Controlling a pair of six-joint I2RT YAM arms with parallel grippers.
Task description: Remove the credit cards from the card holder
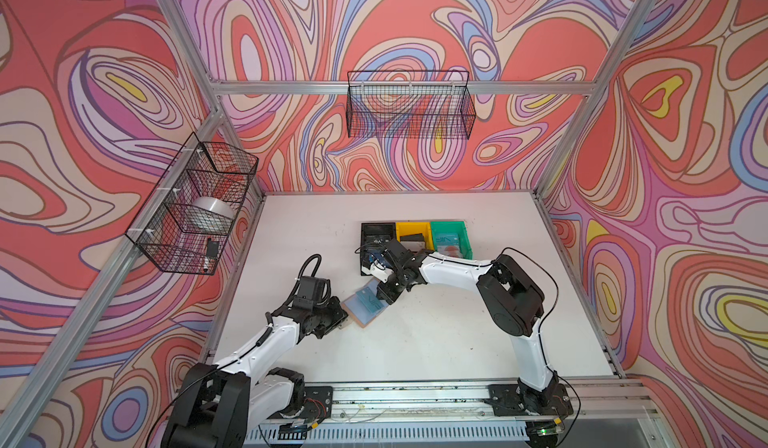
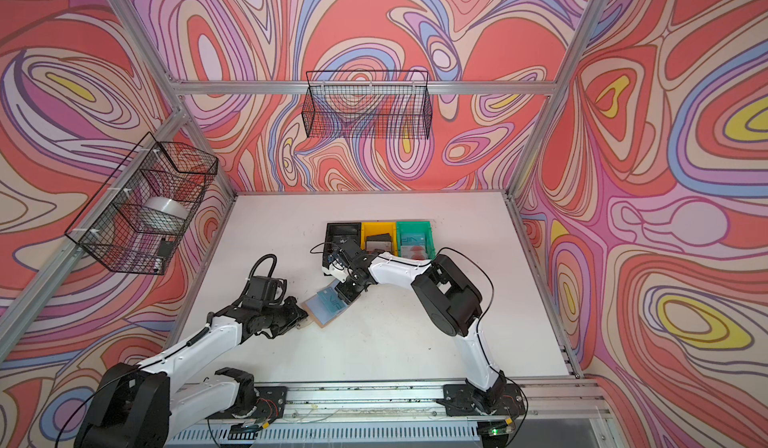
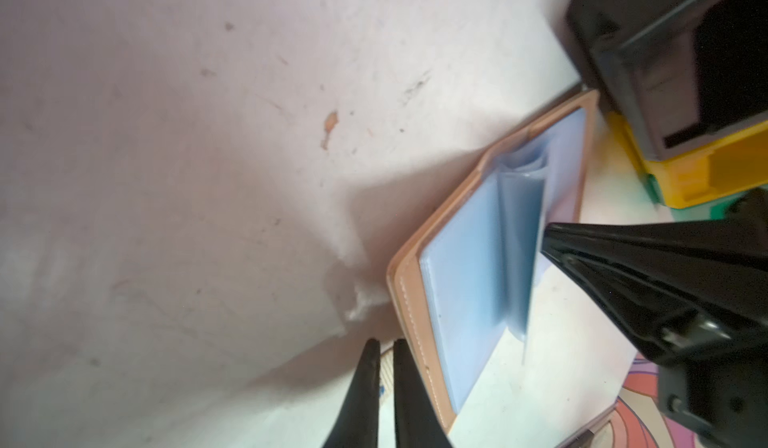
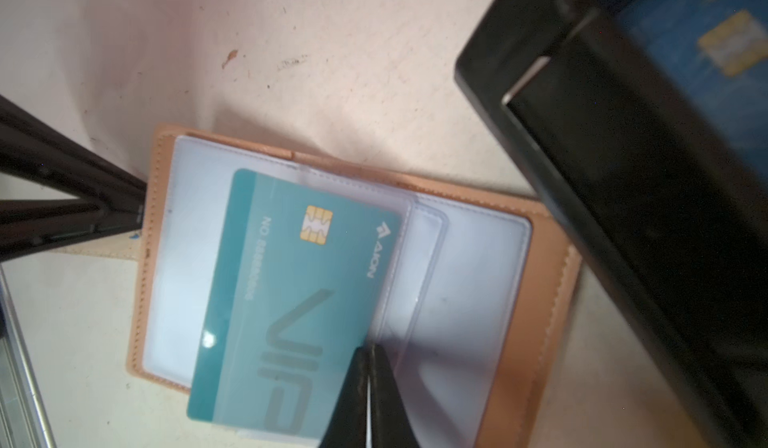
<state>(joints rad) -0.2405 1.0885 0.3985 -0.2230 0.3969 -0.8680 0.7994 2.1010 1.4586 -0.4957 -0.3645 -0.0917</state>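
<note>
The tan card holder (image 1: 365, 323) (image 4: 552, 300) lies open on the white table in both top views. A teal credit card (image 4: 291, 300) (image 1: 368, 300) marked VIP sits in a clear sleeve page (image 4: 419, 259); its far long edge sticks out of the sleeve. My right gripper (image 4: 368, 348) (image 1: 380, 299) is shut on that page's near edge. Whether the card's edge is pinched too does not show. My left gripper (image 3: 386, 342) (image 1: 344, 321) is shut and empty near the holder's left side. More clear pages (image 3: 519, 225) stand up at the spine.
Black (image 1: 376, 230), yellow (image 1: 411, 230) and green (image 1: 451, 227) bins stand in a row behind the holder. A blue card (image 4: 706, 30) lies in the black bin, and a teal and a pale red-marked card (image 1: 451, 250) in the green one. Wire baskets (image 1: 195, 205) hang on the walls.
</note>
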